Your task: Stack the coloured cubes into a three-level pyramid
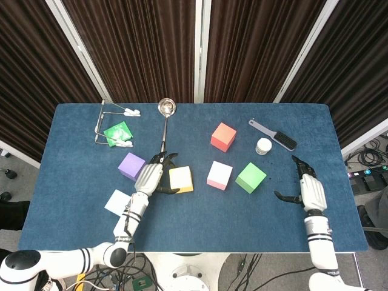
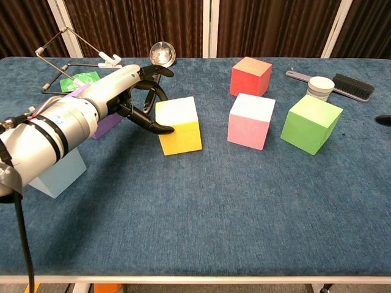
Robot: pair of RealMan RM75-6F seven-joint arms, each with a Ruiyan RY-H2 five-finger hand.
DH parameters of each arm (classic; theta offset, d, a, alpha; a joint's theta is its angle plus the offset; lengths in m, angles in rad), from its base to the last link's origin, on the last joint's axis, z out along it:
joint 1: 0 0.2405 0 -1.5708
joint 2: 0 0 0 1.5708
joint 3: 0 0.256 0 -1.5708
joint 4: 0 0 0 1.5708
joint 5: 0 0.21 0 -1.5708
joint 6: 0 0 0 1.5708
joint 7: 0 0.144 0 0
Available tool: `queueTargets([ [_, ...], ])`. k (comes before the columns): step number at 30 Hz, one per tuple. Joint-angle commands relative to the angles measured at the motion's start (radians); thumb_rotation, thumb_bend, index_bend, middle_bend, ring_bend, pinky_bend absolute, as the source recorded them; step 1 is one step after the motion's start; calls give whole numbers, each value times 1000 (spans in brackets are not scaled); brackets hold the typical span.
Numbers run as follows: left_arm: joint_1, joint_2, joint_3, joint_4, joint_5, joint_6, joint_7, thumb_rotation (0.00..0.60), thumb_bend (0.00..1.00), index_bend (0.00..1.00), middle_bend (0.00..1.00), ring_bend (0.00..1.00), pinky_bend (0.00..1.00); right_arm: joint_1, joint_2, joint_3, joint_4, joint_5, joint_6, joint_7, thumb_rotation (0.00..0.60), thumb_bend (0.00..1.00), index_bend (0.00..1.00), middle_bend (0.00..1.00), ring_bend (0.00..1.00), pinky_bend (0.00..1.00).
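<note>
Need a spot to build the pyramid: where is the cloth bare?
The near strip below the yellow cube, pink cube and green cube is bare, between the left hand and right hand. The far half is crowded: ladle, red cube, brush.

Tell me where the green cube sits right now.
In the head view, the green cube sits right of centre on the table, just right of the pink cube, with the small white jar behind it.
</note>
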Motion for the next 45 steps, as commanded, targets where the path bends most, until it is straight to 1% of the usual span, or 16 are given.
queueTargets([
  [1,0,4,0,4,1,-4,-3,600,138,128,400,33,80,16,-37,0,13,16,7,-21,600,57,0,96,0,0],
  [5,1,9,2,5,7,-2,-8,600,156,127,400,32,80,25,-93,-2,42,34,29,-39,600,58,0,120,0,0],
  [11,5,22,4,2,11,-7,-21,600,163,127,400,32,80,28,-149,-7,83,26,39,-12,600,68,0,133,0,0],
  [17,7,29,7,-1,17,-7,-32,600,165,128,400,33,80,32,-176,0,117,20,32,20,600,73,0,148,0,0],
  [21,7,32,9,-1,18,-12,-38,600,165,127,400,32,79,34,-188,4,122,-1,19,69,600,73,0,153,0,0],
  [30,10,42,7,-9,22,-4,-42,600,166,127,400,32,80,18,-129,9,73,-11,3,111,600,72,0,154,0,0],
  [36,5,39,10,-7,30,-5,-41,600,170,127,400,33,80,7,-90,31,37,-28,22,142,600,73,0,154,0,0],
  [45,-23,41,11,-1,52,-26,-24,600,182,127,418,43,80,-12,-30,77,0,-48,53,217,600,74,0,154,0,0],
])
